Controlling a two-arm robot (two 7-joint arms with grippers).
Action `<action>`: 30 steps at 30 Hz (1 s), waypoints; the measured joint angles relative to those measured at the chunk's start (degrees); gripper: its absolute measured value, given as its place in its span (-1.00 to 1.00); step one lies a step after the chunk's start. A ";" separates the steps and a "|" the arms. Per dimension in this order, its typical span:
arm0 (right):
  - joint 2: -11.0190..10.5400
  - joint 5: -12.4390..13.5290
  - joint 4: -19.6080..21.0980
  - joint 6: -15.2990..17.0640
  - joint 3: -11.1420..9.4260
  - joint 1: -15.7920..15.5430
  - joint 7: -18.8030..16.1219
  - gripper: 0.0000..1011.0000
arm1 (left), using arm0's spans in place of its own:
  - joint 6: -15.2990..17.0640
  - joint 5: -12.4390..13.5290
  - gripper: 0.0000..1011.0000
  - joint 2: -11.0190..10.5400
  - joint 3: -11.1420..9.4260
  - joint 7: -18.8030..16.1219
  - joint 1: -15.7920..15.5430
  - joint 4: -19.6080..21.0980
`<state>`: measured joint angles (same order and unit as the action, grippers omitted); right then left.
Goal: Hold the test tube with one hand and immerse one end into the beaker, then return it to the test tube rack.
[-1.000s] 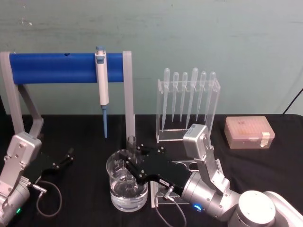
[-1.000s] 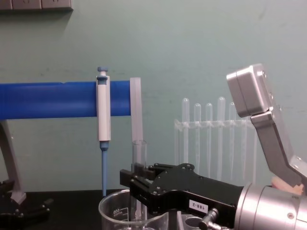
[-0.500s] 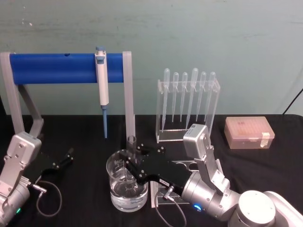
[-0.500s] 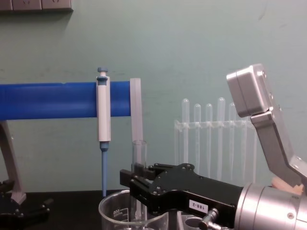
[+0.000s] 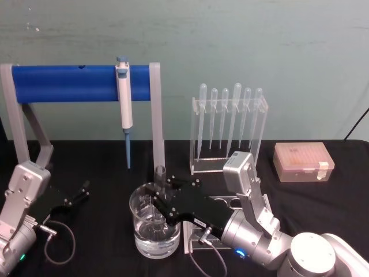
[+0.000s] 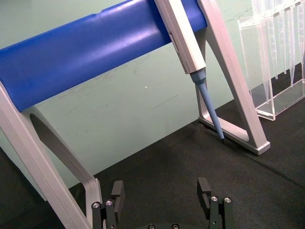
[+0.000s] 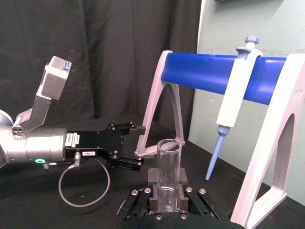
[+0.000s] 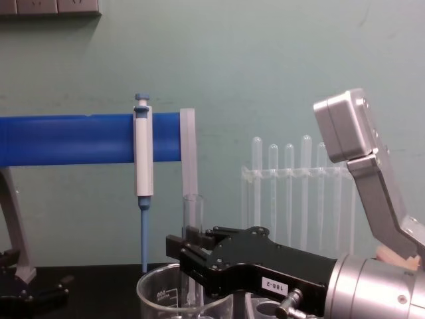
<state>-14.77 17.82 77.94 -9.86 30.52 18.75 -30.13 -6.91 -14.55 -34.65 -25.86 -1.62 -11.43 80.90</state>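
Jaws: right gripper [image 5: 157,201] clamped on upright test tube [image 7: 167,164] in beaker [image 5: 140,231]; left gripper [image 6: 161,188] apart, parked

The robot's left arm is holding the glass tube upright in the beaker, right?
No. The right gripper holds the test tube upright in the beaker, as the head view shows; the left gripper sits open off to the side.

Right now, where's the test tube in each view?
Head view: test tube upright, centre, right gripper holding it in the beaker.
Chest view: test tube low centre.
Right wrist view: test tube foreground centre, clamped.
Shared landmark: pipettor, also in left wrist view.
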 joint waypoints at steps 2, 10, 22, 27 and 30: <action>0.00 0.00 0.00 0.00 0.00 0.00 0.00 -0.55 | 0.00 0.00 0.98 0.00 0.00 0.00 0.00 0.00; 0.00 0.00 0.00 0.00 0.00 0.00 0.00 -0.55 | 0.00 0.00 0.98 0.00 0.00 0.00 0.00 0.00; -1.08 -0.01 3.61 1.03 -0.53 0.72 -0.17 -0.55 | 0.00 0.01 0.98 0.00 0.00 0.00 0.00 0.00; -2.10 0.48 7.51 2.57 -0.97 1.62 -0.58 -0.55 | 0.00 0.00 0.98 0.00 0.00 0.00 0.00 0.00; -2.54 0.96 9.49 3.77 -1.20 2.07 -0.58 -0.55 | 0.00 0.00 0.98 0.00 0.00 0.00 0.00 0.00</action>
<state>-17.30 18.78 87.43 -6.09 29.32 20.82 -30.71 -6.91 -14.55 -34.65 -25.87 -1.62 -11.43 80.90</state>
